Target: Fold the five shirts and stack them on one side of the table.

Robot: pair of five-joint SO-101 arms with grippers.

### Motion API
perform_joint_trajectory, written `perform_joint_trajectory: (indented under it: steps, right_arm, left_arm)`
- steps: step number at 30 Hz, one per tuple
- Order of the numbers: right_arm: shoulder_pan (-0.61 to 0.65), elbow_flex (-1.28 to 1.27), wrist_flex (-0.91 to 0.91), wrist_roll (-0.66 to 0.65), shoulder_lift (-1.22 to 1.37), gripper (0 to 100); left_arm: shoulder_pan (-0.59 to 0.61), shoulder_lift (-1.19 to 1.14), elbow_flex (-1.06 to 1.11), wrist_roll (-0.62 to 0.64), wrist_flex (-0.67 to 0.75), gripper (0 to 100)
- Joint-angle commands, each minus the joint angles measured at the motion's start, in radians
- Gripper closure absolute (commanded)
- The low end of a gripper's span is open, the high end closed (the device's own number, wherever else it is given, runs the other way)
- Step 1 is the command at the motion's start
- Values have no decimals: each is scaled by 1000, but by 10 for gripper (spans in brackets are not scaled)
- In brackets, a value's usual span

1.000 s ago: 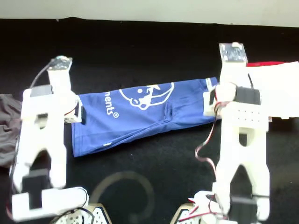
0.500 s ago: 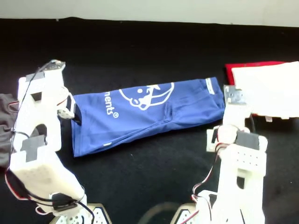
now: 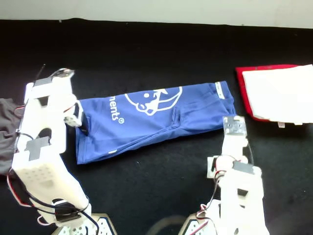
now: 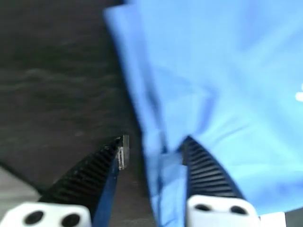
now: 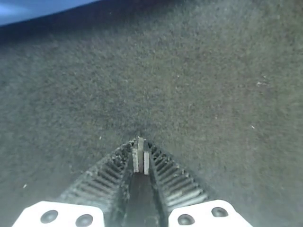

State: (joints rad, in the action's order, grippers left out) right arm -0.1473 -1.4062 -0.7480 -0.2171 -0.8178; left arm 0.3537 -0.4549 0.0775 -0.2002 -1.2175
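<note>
The blue shirt (image 3: 151, 120) lies in the middle of the bench (image 3: 146, 54), already folded lengthwise into a long strip, so I judge the step in hand to be the cross fold that brings one short end over the other. My left tool (image 4: 154, 144) is spread wide and holds nothing. It sits at the shirt's short end, one jaw over the cloth and the other over bare bench, straddling the edge. My right tool (image 5: 140, 158) is closed tight on nothing, over bare bench just off the shirt's opposite end on its near side. To do this well, I should push the left jaws further in before closing so they take every layer at that edge; a shallow bite on the top layer alone would probably peel the lengthwise fold open. The right tool must open and either take a matching corner or pin the shirt's middle, so the strip hinges rather than slides. I would lift only enough to clear the cloth, carry the end straight along the shirt's length, and lay edge on edge. A white shirt (image 3: 279, 93) on a red shirt (image 3: 243, 81) lies beyond the shirt's far end from my left tool, and that is where the blue one should finish. A dark shirt (image 3: 7, 127) lies crumpled beyond the end my left tool straddles.
</note>
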Motion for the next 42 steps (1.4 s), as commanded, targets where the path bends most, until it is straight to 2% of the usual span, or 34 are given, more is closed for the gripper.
perform_joint_trajectory:
  steps: [1,5,11,15,19,24,29,32,38,42]
  right_arm:
    - [-7,-65,114,-9,-22,992]
    - [-5,-67,120,-9,-22,992]
    - [-4,-67,122,-9,-22,992]
    - [-4,-67,122,-9,-22,992]
    - [-4,-68,122,-9,-22,992]
    - [-4,-68,122,2,-22,992]
    - [-5,-68,122,48,-22,992]
    - [-7,-68,122,48,-22,992]
    - [-7,-68,122,48,-22,992]
    - [-51,-70,99,41,-24,992]
  left_arm:
    - [-28,-24,-30,-14,6,978]
    - [-7,-42,-50,-77,6,991]
    - [136,-41,-105,-157,-12,992]
    - [251,-50,-305,-175,-144,992]
    - [260,-50,-475,-190,-284,992]
    - [153,-42,-575,-186,-408,992]
    - [-30,-38,-680,-180,-559,992]
    - [-137,1,-702,-133,-557,992]
    - [-441,101,-707,-98,-555,992]
    - [-624,116,-707,-98,-489,992]
